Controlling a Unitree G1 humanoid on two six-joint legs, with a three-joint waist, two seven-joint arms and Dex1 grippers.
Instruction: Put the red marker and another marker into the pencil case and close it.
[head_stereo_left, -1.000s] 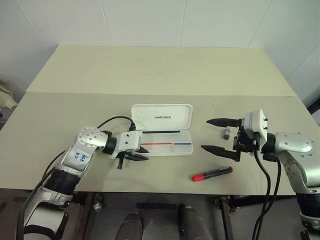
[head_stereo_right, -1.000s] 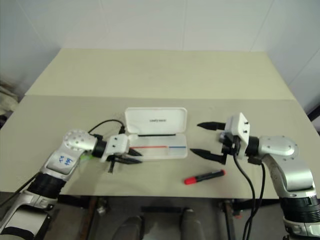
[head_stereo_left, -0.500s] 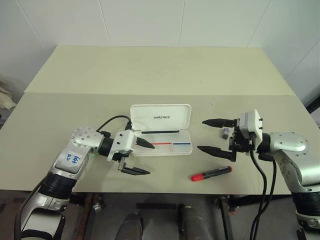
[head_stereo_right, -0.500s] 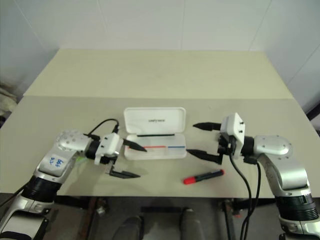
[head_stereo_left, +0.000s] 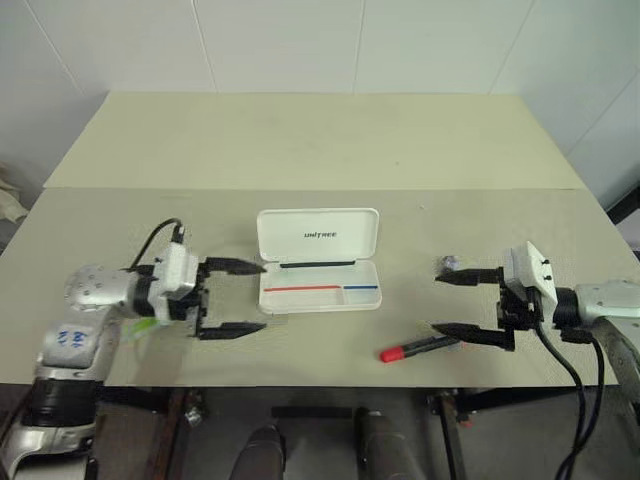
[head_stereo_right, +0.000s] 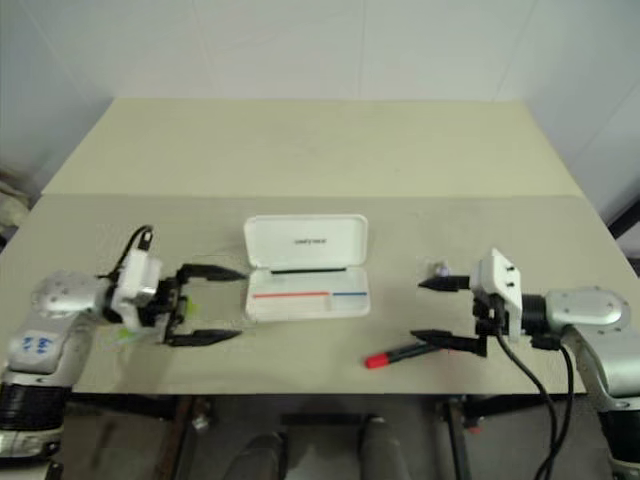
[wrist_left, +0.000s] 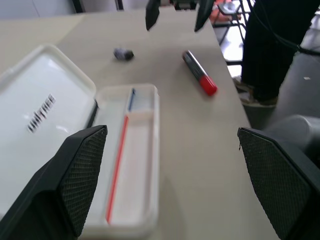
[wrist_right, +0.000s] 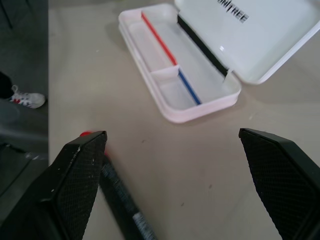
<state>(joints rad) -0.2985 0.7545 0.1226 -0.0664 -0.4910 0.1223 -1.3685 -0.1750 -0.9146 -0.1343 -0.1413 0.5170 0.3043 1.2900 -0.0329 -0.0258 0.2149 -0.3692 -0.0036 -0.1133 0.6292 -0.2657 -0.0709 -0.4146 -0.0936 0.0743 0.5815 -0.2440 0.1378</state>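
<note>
The white pencil case (head_stereo_left: 318, 237) lies open mid-table, lid flat behind the tray (head_stereo_left: 322, 297) with its red and blue stripes. The red marker (head_stereo_left: 417, 347) lies on the table to the right of the case, near the front edge, red cap toward the case. My right gripper (head_stereo_left: 466, 304) is open, and its near finger hangs just over the marker's black end (wrist_right: 120, 200). My left gripper (head_stereo_left: 231, 297) is open and empty, left of the case. A light green marker (head_stereo_left: 141, 326) lies mostly hidden under my left wrist.
A small grey object (head_stereo_left: 446, 263) lies right of the case, by my right gripper's far finger. The table's front edge runs close in front of the red marker. A person's leg (wrist_left: 272, 45) and shoe (wrist_right: 27, 98) stand beyond the table's side.
My left gripper went from shut to open and pulled back left, away from the case. My right gripper moved right and lower, over the red marker's black end.
</note>
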